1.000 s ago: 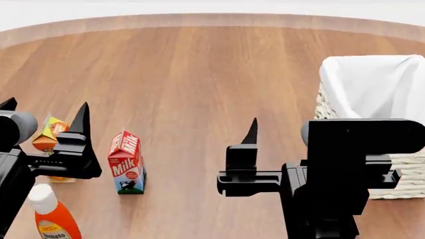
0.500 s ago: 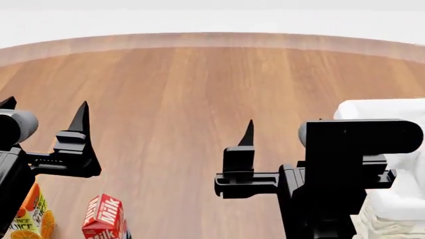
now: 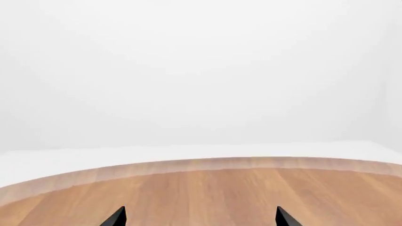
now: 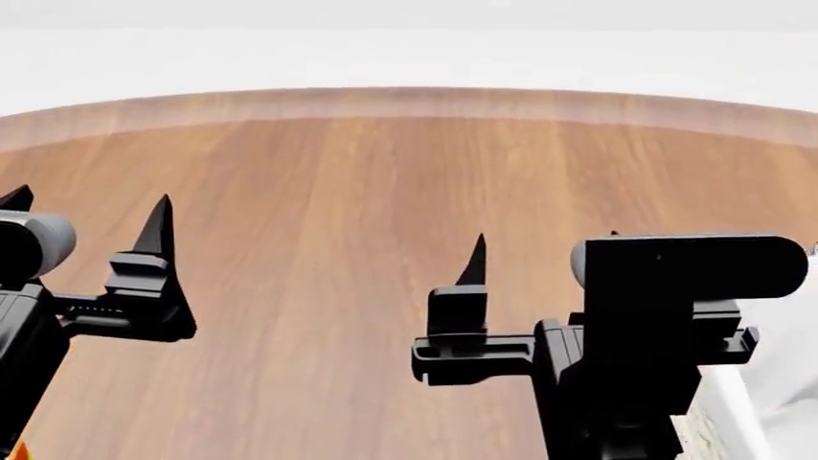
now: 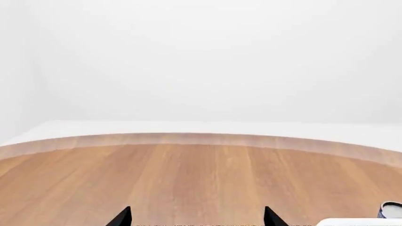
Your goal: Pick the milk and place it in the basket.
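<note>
**Milk out of sight, both pincers hanging over bare wood**

So here's where we're at. In the head view we can't find the milk anywhere, and neither wrist view shows it either, so we can't say how it sits relative to either pincer. At the bottom left corner of the head view there's a tiny orange sliver [image 4: 13, 450], too small for us to tell what it is.

The left pincer [image 4: 87, 213] is spread wide, its two black pointed fingers well apart with nothing between them. In the left wrist view just the two fingertips [image 3: 116, 217] poke in, again apart, with the wooden tabletop [image 3: 207, 193] and a white wall beyond.

The right pincer [image 4: 543, 251] is also spread. We see one finger [image 4: 474, 264] clearly standing upright; the other is mostly hidden behind the black wrist block, only a small tip showing. The right wrist view confirms it: two tips apart, empty gap, bare wood ahead.

The basket [image 4: 780, 383] barely makes it into the head view, at the bottom right edge, mostly white cloth lining with a bit of wicker weave lower down, partly behind the right arm. In the right wrist view a white strip and a small blue-and-white thing [image 5: 390, 209] sit at the edge, too cut off for us to name.
</note>
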Available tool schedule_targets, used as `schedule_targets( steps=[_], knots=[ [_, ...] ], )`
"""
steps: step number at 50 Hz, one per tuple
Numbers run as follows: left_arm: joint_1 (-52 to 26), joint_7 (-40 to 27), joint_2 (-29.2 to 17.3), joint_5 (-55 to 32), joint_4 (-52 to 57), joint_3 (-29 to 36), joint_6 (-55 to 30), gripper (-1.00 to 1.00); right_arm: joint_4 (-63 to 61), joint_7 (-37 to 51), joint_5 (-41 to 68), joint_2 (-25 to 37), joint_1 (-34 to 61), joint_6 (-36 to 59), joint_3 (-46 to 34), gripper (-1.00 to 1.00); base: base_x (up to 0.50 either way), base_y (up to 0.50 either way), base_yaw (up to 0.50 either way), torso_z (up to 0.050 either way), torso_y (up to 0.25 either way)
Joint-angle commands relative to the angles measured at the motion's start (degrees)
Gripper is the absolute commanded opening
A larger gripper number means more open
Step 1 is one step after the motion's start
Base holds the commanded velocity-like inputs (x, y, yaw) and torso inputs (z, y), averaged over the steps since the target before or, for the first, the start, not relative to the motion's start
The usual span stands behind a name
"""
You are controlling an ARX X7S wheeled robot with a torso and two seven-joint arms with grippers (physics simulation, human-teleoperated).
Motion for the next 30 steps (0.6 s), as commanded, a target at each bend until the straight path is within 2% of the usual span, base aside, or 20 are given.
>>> schedule_targets(
  steps=[1,10,20,23,25,30],
  knots=[
    [0.37,0.81,0.79,0.64,0.46,-0.98,0.11,1.00,0.23,-2.67,0.12,-0.61,-1.42,-2.98,0.81,1.00,0.50,0.00,0.00,0.000,0.000],
    [0.47,0.49,0.63,0.22,0.26,-0.84,0.38,1.00,0.46,-2.34,0.50,-0.32,-1.53,-2.97,0.28,1.00,0.50,0.00,0.00,0.000,0.000],
    [0.85,0.19,0.23,0.12,-0.24,-0.27,1.26,1.00,1.89,-3.18,2.38,-0.47,-1.51,-2.07,1.09,1.00,0.00,0.00,0.00,0.000,0.001],
    [0.92,0.14,0.16,0.04,-0.28,-0.26,1.36,1.00,3.89,-1.08,1.45,-1.27,-1.00,-0.88,1.56,1.00,0.00,0.00,0.00,0.000,0.000],
    [0.78,0.12,0.07,-0.12,-0.39,-0.46,1.34,1.00,5.95,-2.81,-1.66,1.24,-3.08,-7.45,-3.61,1.00,0.00,0.00,0.00,0.000,0.000],
    [0.27,-0.11,-0.07,-0.58,-0.36,-0.91,0.90,1.00,12.06,-9.56,1.30,2.17,-4.44,-9.26,-5.83,1.00,0.00,0.00,0.00,0.000,0.000]
  ],
)
